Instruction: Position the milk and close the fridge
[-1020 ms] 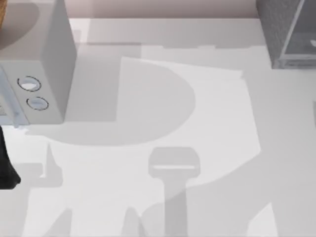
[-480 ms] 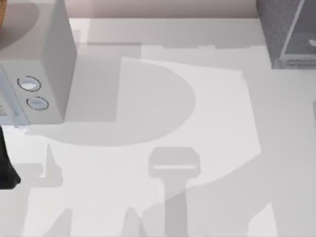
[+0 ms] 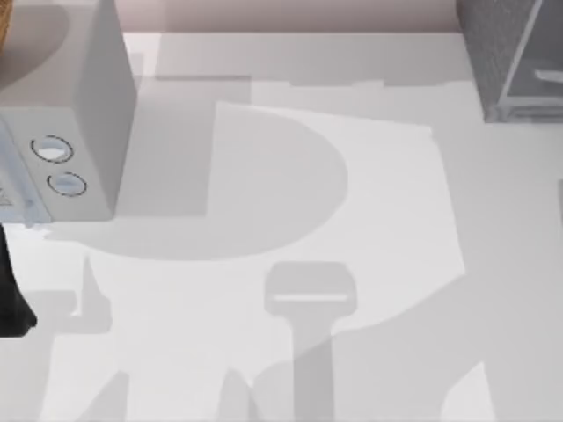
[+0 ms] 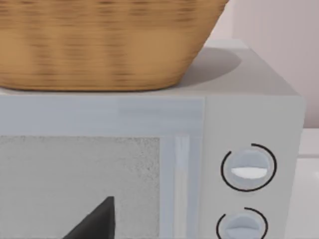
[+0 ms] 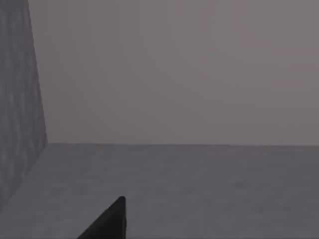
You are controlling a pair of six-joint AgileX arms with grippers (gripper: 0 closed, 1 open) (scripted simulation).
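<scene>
Nothing has moved: speckled boxy fridge [image 3: 515,57] sits far right; fingers' state unclear.

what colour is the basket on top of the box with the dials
Golden tan with a woven look; the basket shows best in the left wrist view.

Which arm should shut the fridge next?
Probably right: the right gripper sits beside a speckled grey wall that looks like the fridge. The left gripper faces the dial box at the table's left.
</scene>
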